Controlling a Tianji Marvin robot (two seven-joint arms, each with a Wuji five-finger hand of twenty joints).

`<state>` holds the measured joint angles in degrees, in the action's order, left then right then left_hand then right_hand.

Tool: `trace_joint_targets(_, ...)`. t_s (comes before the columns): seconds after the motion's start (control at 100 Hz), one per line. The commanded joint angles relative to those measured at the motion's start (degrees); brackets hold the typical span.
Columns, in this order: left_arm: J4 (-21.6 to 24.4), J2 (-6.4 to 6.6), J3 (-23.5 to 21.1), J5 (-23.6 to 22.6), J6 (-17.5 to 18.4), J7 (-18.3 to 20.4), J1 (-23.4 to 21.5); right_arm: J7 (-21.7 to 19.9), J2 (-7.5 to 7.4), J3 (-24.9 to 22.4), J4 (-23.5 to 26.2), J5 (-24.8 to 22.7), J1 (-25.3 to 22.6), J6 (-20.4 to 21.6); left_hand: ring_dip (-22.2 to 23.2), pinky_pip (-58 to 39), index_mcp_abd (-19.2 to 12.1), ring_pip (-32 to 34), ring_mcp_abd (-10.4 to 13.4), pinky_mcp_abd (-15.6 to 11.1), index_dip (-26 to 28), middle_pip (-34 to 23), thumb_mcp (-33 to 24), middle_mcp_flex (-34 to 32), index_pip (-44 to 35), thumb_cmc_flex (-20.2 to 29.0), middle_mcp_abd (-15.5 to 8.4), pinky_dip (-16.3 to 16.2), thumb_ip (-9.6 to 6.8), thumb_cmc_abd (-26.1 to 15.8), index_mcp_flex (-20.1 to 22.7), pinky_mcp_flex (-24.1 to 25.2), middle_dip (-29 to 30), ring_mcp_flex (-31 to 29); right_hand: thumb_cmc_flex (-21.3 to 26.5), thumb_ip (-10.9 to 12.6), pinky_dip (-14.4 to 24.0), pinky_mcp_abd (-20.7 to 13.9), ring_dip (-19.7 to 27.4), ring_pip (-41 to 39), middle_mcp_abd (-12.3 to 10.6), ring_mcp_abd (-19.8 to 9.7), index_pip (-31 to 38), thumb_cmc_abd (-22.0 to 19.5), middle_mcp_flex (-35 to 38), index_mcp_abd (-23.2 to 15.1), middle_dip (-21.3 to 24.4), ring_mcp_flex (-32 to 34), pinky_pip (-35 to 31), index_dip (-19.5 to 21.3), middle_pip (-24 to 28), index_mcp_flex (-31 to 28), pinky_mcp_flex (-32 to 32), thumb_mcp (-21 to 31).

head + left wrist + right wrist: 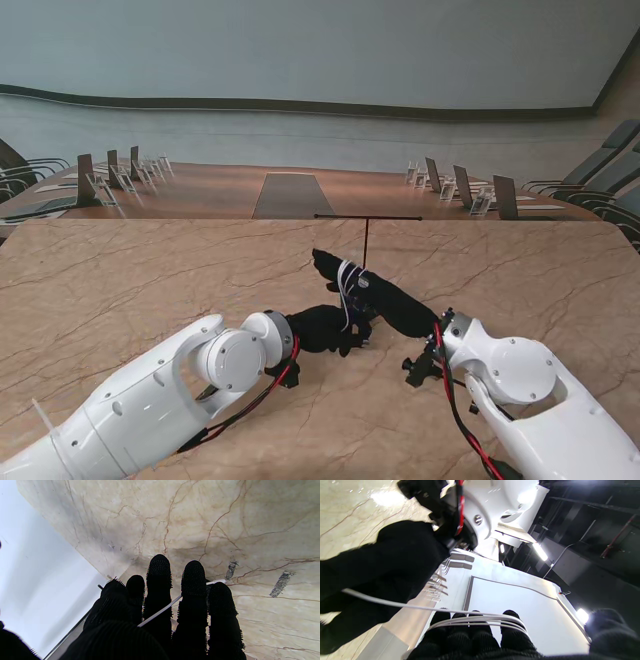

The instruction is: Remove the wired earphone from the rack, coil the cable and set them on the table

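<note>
The white earphone cable is wound in several turns around the extended fingers of the right hand, raised over the marble table near the thin black rack. The left hand, fingers curled, pinches one strand just beside it.

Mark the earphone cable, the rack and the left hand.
earphone cable [475, 619]: right wrist view, turns wound over the fingers.
rack [366, 240]: stand view, thin upright post.
left hand [325, 330]: stand view, back of the hand.
</note>
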<state>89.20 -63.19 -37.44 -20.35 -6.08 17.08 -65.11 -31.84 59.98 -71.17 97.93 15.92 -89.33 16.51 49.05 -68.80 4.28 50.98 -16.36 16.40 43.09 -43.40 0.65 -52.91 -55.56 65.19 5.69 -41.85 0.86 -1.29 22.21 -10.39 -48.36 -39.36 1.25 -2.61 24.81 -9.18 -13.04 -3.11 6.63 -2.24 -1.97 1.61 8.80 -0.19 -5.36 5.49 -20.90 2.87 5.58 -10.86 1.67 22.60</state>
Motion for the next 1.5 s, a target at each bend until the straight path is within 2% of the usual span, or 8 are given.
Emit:
trace_joint_targets(0.0, -1.0, -0.57, 0.4, 0.4, -0.2, -0.2, 0.3, -1.0, 0.15, 0.6, 1.0, 0.5, 0.3, 0.2, -0.3, 0.4, -0.3, -0.5, 1.2, -1.2, 0.5, 1.1, 1.2, 1.2, 0.8, 2.6, 0.9, 0.4, 1.74, -1.5, -1.7, 0.7, 0.3, 1.0, -1.3, -1.9, 0.3, -0.1, -0.5, -1.0, 0.3, 0.1, 0.7, 0.0, 0.5, -4.3, -0.8, 0.2, 1.2, 1.1, 0.9, 1.4, -0.6, -0.1)
trace_joint_targets(0.29, -4.1, -1.66, 1.9, 1.2, -0.5, -1.7, 2.3, -3.1, -0.06, 1.8, 1.8, 3.1, 0.2, 0.4, -1.0, 1.5, -1.5, -2.0, 1.2, -1.4, -1.5, 2.8, 1.2, 2.0, 2.8, 1.8, 1.2, 0.9, 1.73, -0.9, -0.5, 1.6, 1.4, 2.2, -1.3, -1.9, 0.0, 2.0, -1.0, -4.0, 2.1, 2.4, 0.8, 0.1, 0.8, -4.2, -1.8, 1.0, -0.5, 5.4, 3.3, 1.7, -1.9, 0.0)
trace_joint_targets(0.35, -4.5, -1.78, 2.1, 1.1, -0.5, -1.9, 2.7, -3.6, -0.12, 1.9, 2.0, 3.4, 0.1, 0.1, -1.6, 2.2, -1.9, -3.0, 1.3, -1.5, -2.7, 3.7, 1.2, 2.5, 3.7, 0.9, 1.3, 1.2, 1.68, -0.4, 0.1, 2.0, 1.9, 2.7, -1.4, -1.9, -0.2, 3.1, -1.9, -6.6, 3.0, 3.5, 0.5, 0.1, 0.8, -4.3, -3.5, 0.9, -1.9, 7.2, 6.9, 1.8, -2.5, 0.0)
trace_joint_targets(0.55, -5.9, -1.93, 2.2, 0.5, 0.3, -2.4, 3.4, -4.4, -0.22, 1.9, 2.6, 4.3, -0.6, -0.3, -6.8, 8.7, -2.7, -13.1, 4.2, -2.9, -6.7, 11.1, -0.3, 12.0, 9.3, -2.5, 0.8, 3.5, 0.57, 6.4, -2.9, 5.7, 6.5, 10.6, -1.3, -2.0, -0.6, 5.4, -2.7, -9.8, 3.6, 5.8, 0.4, 0.2, 0.7, -4.3, -3.6, 1.6, -3.5, 8.6, 7.5, 1.9, -3.7, 0.0)
trace_joint_targets(0.66, -6.3, -1.88, 2.0, -0.3, 0.6, -2.6, 3.4, -4.6, -0.19, 1.6, 2.7, 4.8, -1.1, -0.4, -9.1, 12.1, -2.2, -17.3, 5.5, -3.3, -5.5, 13.4, -3.6, 16.9, 12.6, -8.1, 0.7, 3.4, 0.22, 7.7, -3.8, 7.9, 9.0, 14.4, -1.2, -2.0, -0.8, 5.9, -2.8, -10.7, 4.0, 6.5, 0.4, 0.3, 0.9, -4.2, -3.8, 2.0, -4.1, 9.0, 8.0, 1.9, -4.0, 0.0)
trace_joint_targets(0.83, -6.6, -1.64, 1.7, -1.4, 0.6, -2.7, 3.1, -4.6, -0.15, 0.8, 2.7, 5.5, -1.8, 0.3, -12.5, 16.6, -1.8, -23.6, 7.0, -4.0, -9.1, 17.4, -6.1, 23.2, 19.6, -17.0, 0.5, 3.8, -0.71, 7.4, -6.2, 10.4, 12.1, 19.2, -1.2, -2.0, -1.2, 7.0, -2.6, -11.1, 3.5, 7.6, 0.4, 0.4, 1.0, -4.4, -4.1, 2.0, -5.0, 9.5, 8.7, 2.0, -4.1, 0.1)
trace_joint_targets(1.02, -6.8, -1.39, 1.7, -2.6, 0.0, -2.7, 2.6, -4.4, 0.06, 0.0, 1.6, 6.1, -0.9, 1.0, -14.7, 19.8, -1.1, -27.7, 7.5, -4.4, -12.4, 20.9, -6.7, 26.7, 24.9, -22.2, 1.6, 4.4, -0.1, 9.4, -9.5, 11.4, 15.3, 21.5, -1.1, -1.9, -2.4, 6.6, -1.9, -11.4, 3.4, 6.4, 0.4, 0.6, 0.9, -4.4, -4.5, 2.1, -6.4, 10.5, 9.9, 2.0, -4.3, 0.3)
trace_joint_targets(1.49, -6.7, -0.52, 0.2, -5.7, -1.7, -3.0, -0.4, -4.7, 0.01, -2.9, 1.1, 6.4, 0.1, 3.0, -15.8, 22.9, -1.6, -30.1, 7.8, -4.6, -12.5, 22.4, -7.6, 28.4, 26.1, -23.8, 1.6, 4.7, 0.29, 10.0, -8.8, 12.3, 17.1, 22.5, -0.9, -2.0, -3.9, 5.7, -1.3, -11.8, 4.2, 5.7, 0.3, 0.6, 0.8, -4.3, -4.1, 1.7, -8.2, 11.5, 9.3, 2.1, -3.3, 0.2)
